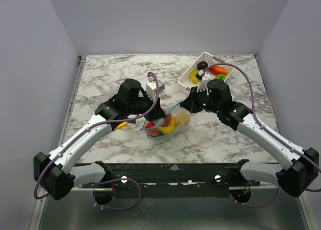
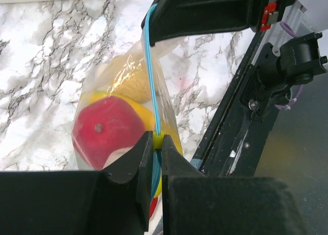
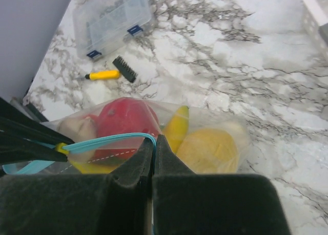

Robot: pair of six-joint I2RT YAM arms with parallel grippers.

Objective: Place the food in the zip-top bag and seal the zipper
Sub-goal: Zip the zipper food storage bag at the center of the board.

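Nearest, over the middle of the marble tabletop (image 1: 200, 145): zip-top bag (image 1: 165, 121), clear and crinkled, held upright between both arms with its mouth uppermost; cannot tell whether its bottom rests on the surface.

Inside the bag: food (image 2: 107, 130), namely a red piece at that point, a round yellow piece (image 3: 207, 150), a curved yellow piece (image 3: 177, 127) and a pale piece (image 3: 77, 127) at one end.

Along the top edge: zipper (image 2: 152, 81), a light blue strip drawn taut from one arm to the other.

Left fingers (image 2: 128, 163): pressed together on one end of the zipper, a small yellow bit showing at the pinch.

Right fingers (image 3: 133, 168): clamped tight on the other end of the same strip.

Further back, on the left: yellow-and-black tool (image 3: 105, 75) lying flat, with a black ribbed piece (image 3: 124, 68) just beside its tip.

Behind those: clear lidded box (image 3: 113, 20) with dark blue latches.

Farthest, right of centre: white basket (image 1: 189, 69), set at an angle and holding more toy produce, namely an orange-red piece (image 1: 217, 69), a yellow one (image 1: 194, 77), a dark purple one (image 1: 202, 65) and a green one (image 1: 220, 76).
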